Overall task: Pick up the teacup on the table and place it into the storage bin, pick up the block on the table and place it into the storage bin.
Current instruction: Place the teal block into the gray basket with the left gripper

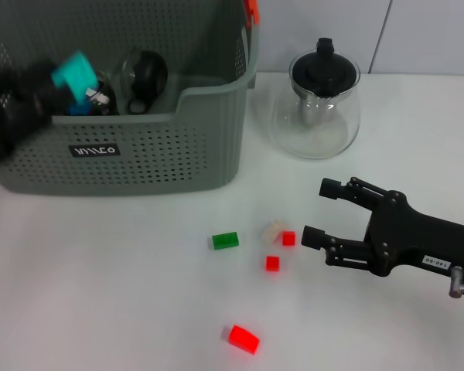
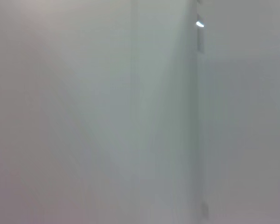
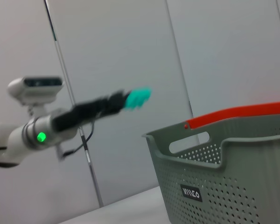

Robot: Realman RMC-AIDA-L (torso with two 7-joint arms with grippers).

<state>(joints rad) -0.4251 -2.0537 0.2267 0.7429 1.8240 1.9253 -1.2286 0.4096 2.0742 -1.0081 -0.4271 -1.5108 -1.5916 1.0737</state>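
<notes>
Red blocks [image 1: 272, 263]: three; green block [image 1: 225, 240]: one

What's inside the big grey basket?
Inside the basket sit a clear cup with a black lid and something small and blue. The front wall hides the floor.

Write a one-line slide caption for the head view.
Open right gripper reaches toward small blocks on the table; left gripper carries something teal above the storage bin.
</notes>
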